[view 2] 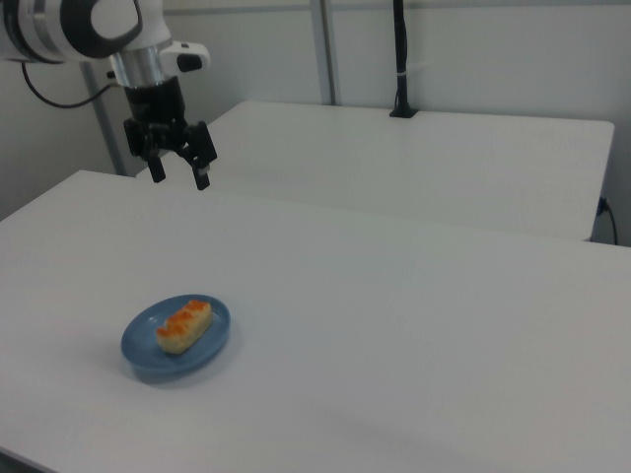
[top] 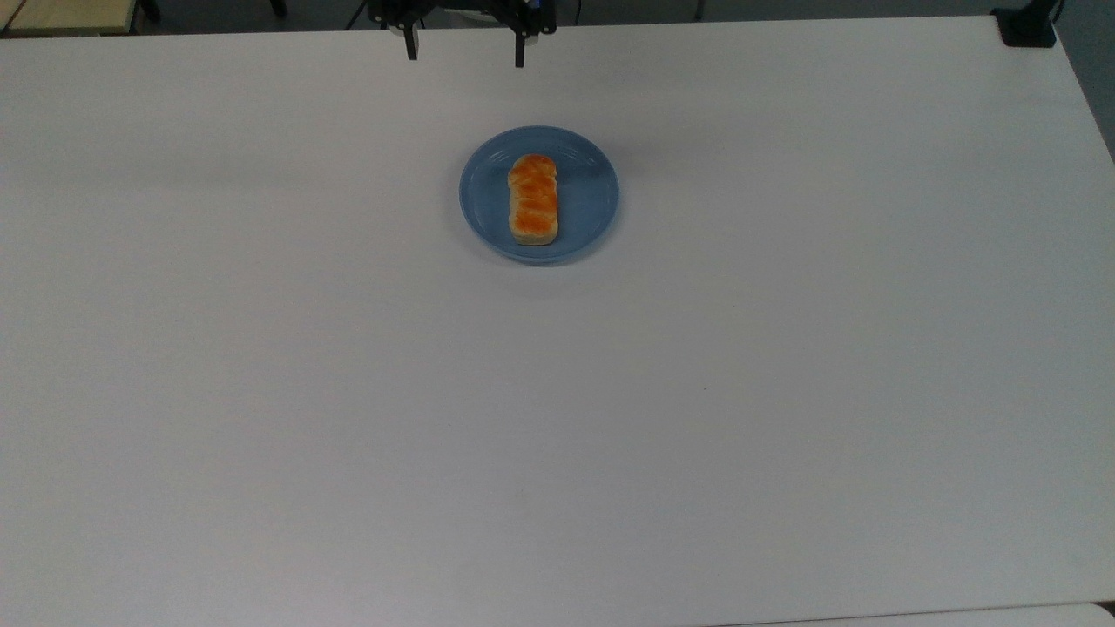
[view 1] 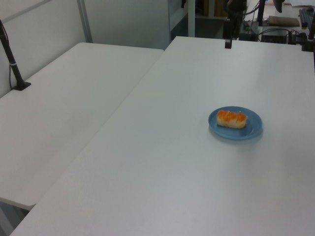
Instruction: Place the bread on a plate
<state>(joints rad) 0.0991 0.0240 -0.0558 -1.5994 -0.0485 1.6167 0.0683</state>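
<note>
I see the white table (top: pixel 784 392) stretching wide, the plate (top: pixel 592 196) sitting toward its far side in the top view. My gripper (view 2: pixel 179 172) hangs high, well apart from the plate, its jaws spread open and empty. The bread (top: pixel 532 199) lies flat across the plate's middle, inside the rim. I judge the task done. The loaf looks light and soft; I'd pinch its pale long sides at mid-length, gently.
</note>
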